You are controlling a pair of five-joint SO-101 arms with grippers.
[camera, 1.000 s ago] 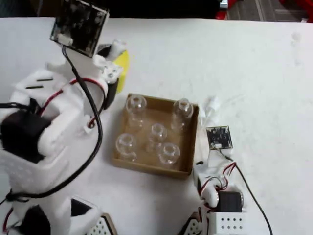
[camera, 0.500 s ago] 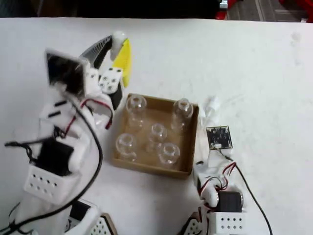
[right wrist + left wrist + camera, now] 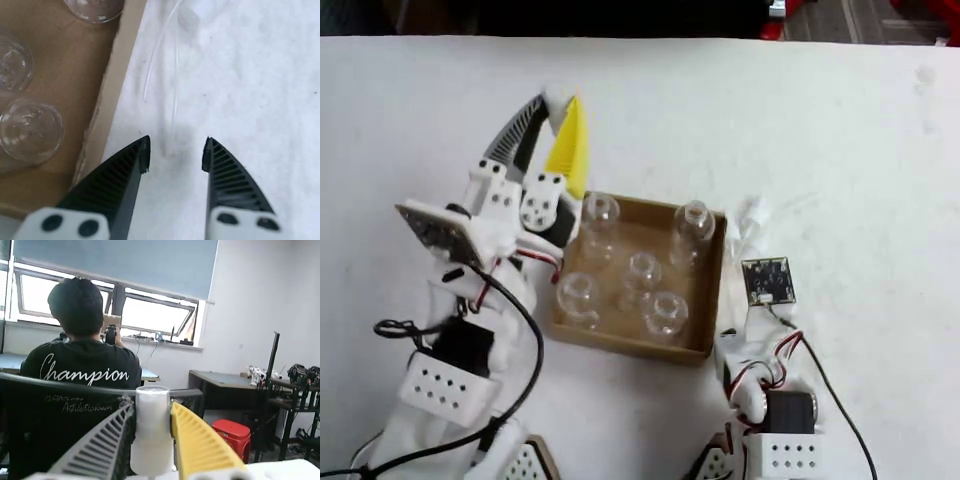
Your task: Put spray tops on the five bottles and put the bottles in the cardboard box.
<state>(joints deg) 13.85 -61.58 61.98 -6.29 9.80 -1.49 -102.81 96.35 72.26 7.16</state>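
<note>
Bottles x5 stand upright w/ open necks inside the cardboard box mid-table. Left gripper is clamped on a white spray top, pinched btw its grey and yellow fingers, out past the box's far-left corner. Right gripper hangs spread wide w/ nothing in it, over the table right beside the box's right wall. Another spray top w/ a thin clear tube lies on the table just ahead of it, near the box.
</note>
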